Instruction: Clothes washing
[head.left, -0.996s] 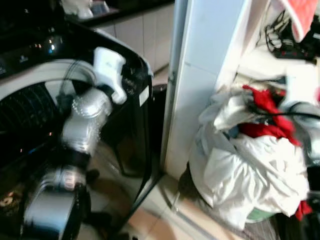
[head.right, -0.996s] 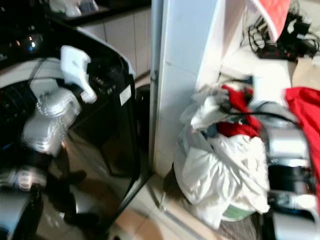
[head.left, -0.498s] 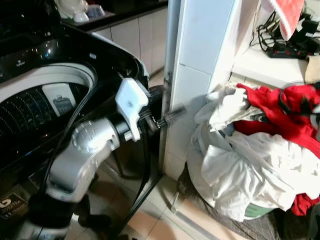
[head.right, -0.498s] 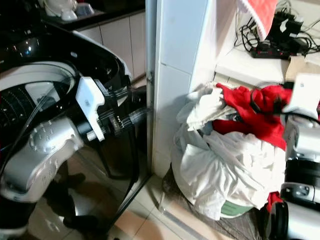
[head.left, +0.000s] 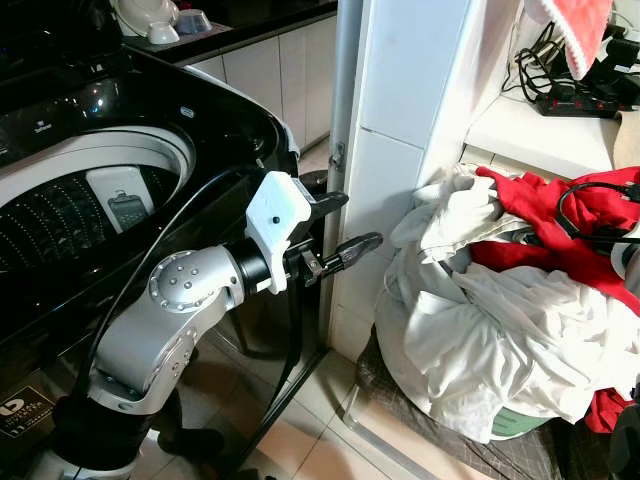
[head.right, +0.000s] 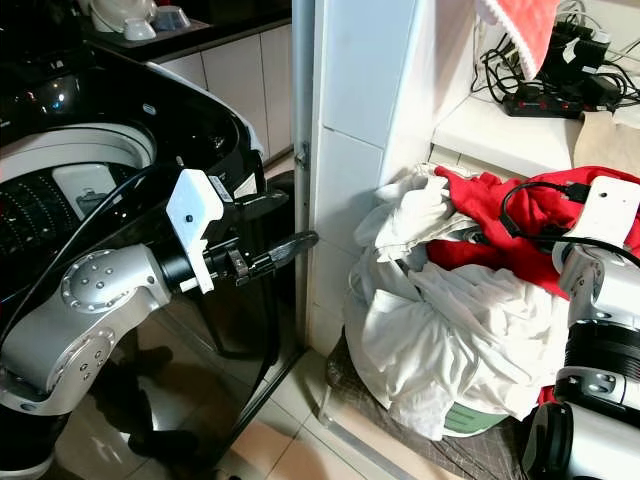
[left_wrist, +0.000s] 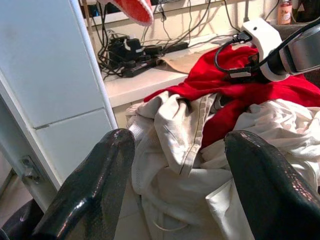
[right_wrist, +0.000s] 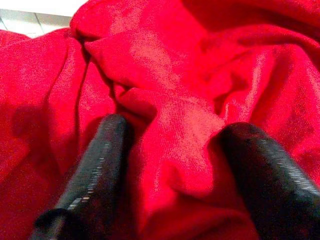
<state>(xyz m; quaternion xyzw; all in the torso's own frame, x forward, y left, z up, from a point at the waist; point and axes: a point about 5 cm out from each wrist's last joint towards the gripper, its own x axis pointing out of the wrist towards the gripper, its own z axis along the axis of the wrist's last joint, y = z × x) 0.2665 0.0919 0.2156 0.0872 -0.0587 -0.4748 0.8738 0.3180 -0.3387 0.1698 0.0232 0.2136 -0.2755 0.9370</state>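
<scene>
A heap of laundry fills a green basket (head.left: 518, 424) on a dark stand at my right: crumpled white clothes (head.left: 480, 340) with a red garment (head.left: 540, 210) on top. My left gripper (head.left: 350, 222) is stretched out from the washer side, open and empty, pointing at the heap from a short way off. In the left wrist view its fingers (left_wrist: 100, 185) frame the white and red clothes. My right gripper (right_wrist: 177, 127) is open, its fingertips pressed into folds of the red garment (right_wrist: 170, 65). The top-loading washing machine (head.left: 90, 190) at left has its drum uncovered.
A white tiled pillar (head.left: 400, 120) stands between washer and basket. Behind the heap a shelf (head.left: 540, 135) carries power strips and tangled cables. A red cloth (head.left: 575, 30) hangs above it. Cabinets and a counter with dishes (head.left: 150, 15) lie at the far left. Tiled floor (head.left: 320, 440) below.
My left arm swung from above the washer towards the laundry heap, and its fingers now point at it. My right arm settled into the red garment. The camera steadied.
</scene>
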